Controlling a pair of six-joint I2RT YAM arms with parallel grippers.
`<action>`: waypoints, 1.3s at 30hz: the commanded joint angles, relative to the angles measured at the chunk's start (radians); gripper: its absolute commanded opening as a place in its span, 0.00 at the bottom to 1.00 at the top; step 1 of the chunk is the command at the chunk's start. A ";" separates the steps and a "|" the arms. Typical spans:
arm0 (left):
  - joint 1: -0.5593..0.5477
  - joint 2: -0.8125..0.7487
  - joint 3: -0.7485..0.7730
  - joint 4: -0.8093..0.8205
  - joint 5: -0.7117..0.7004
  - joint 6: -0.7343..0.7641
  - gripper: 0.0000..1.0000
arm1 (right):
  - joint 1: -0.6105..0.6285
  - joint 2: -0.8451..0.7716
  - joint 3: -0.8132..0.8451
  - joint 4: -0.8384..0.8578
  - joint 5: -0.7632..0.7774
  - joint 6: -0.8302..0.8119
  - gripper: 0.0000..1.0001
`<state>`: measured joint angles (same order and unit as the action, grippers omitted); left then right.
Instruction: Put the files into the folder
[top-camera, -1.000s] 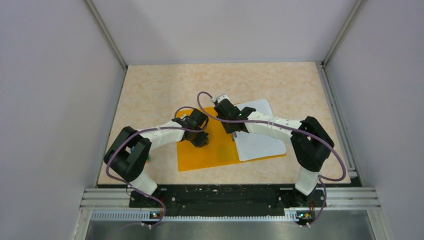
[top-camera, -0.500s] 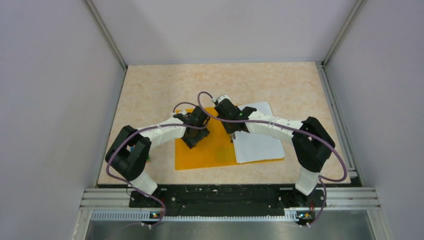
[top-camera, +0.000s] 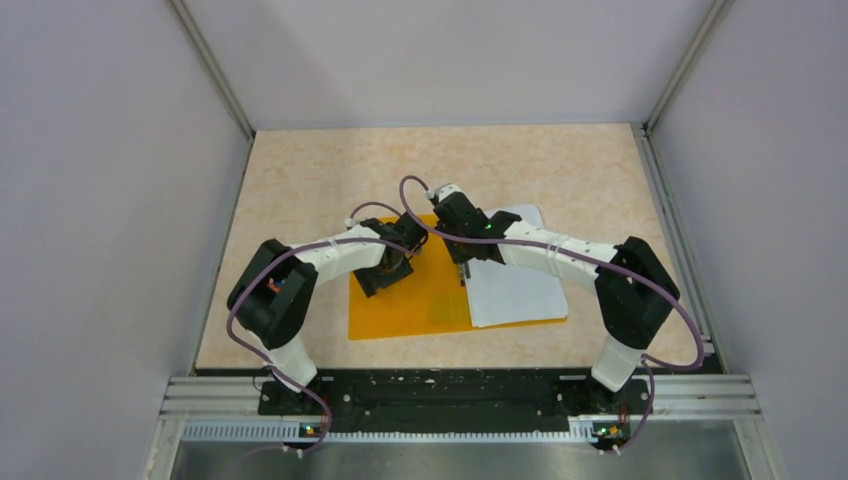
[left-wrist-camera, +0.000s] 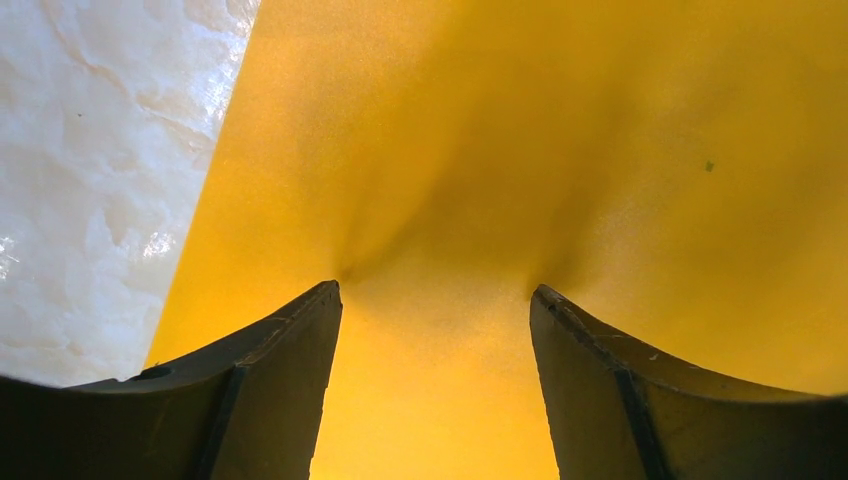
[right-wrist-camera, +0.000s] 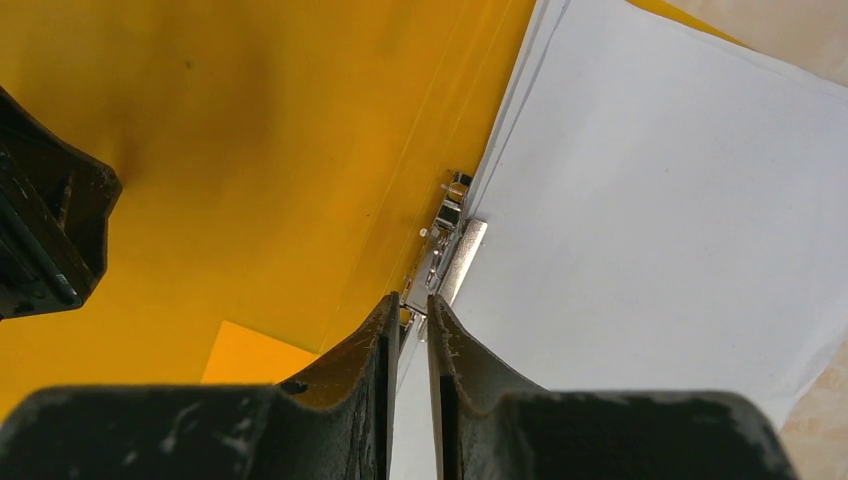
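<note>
The flat translucent orange plastic folder (top-camera: 410, 305) is lying open on the counter (top-camera: 330, 180), with the white paper files (top-camera: 515, 285) resting on its right half beside its metal spine clip (right-wrist-camera: 450, 235). Both are likely light, floppy and slick, best taken at a free edge. The left pincer (left-wrist-camera: 435, 290) is resting released on the folder's left flap; the right pincer (right-wrist-camera: 412, 300) is hovering nearly clenched over the clip, grasp unclear.

an orange folder (top-camera: 410, 310) lies on the desk (top-camera: 320, 170), seemingly opened flat, with white files (top-camera: 515, 290) on its right half. the left hand (top-camera: 381, 275) is over the orange half and the right hand (top-camera: 465, 270) is at the fold (fingers hard to make out).
</note>
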<state>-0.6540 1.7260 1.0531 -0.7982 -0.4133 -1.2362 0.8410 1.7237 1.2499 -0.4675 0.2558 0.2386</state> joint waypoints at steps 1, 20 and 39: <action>0.003 0.107 -0.061 -0.058 -0.017 -0.017 0.75 | -0.007 -0.023 -0.001 0.027 -0.009 0.001 0.17; 0.005 0.122 -0.092 -0.023 0.046 -0.058 0.74 | -0.008 -0.035 -0.092 -0.002 0.015 0.057 0.09; 0.014 0.131 -0.125 0.014 0.097 -0.069 0.72 | -0.006 -0.040 -0.218 0.056 -0.018 0.127 0.02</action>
<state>-0.6464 1.7298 1.0317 -0.7879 -0.3782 -1.3071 0.8413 1.6711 1.0817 -0.3759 0.2596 0.3340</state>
